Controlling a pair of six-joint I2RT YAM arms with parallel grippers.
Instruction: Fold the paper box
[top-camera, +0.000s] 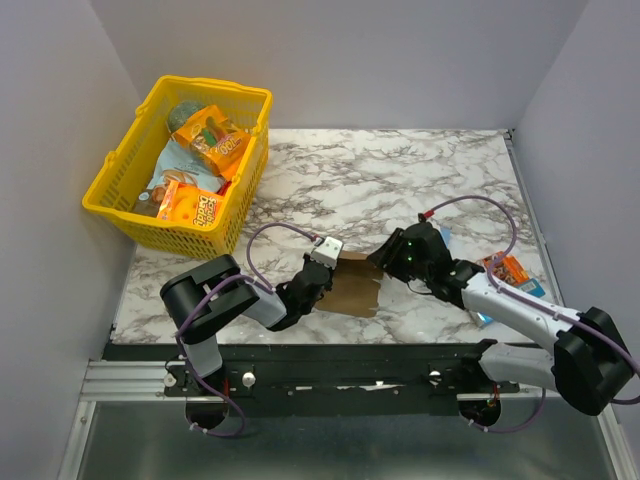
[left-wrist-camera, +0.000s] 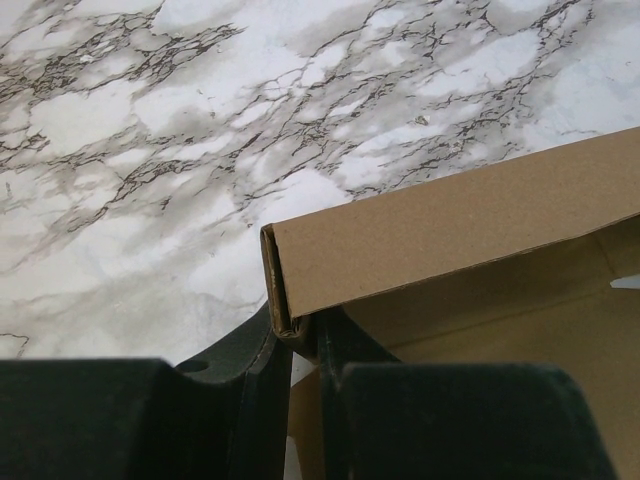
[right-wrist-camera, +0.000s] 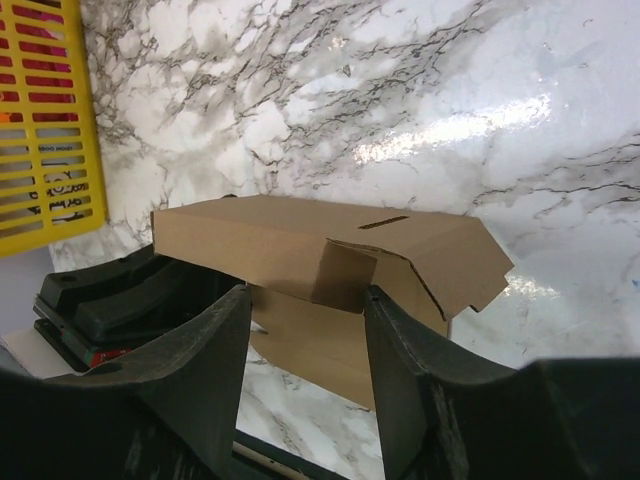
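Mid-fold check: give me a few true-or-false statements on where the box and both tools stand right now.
1. The left tool pinches a folded edge of the box. True.
2. The box lies in the basket. False: it is on the table, between the two tools.
3. The right tool is shut. False: its fingers stand apart, one on each side of a box flap.
4. The box's top panel has a slot cut in it. True.
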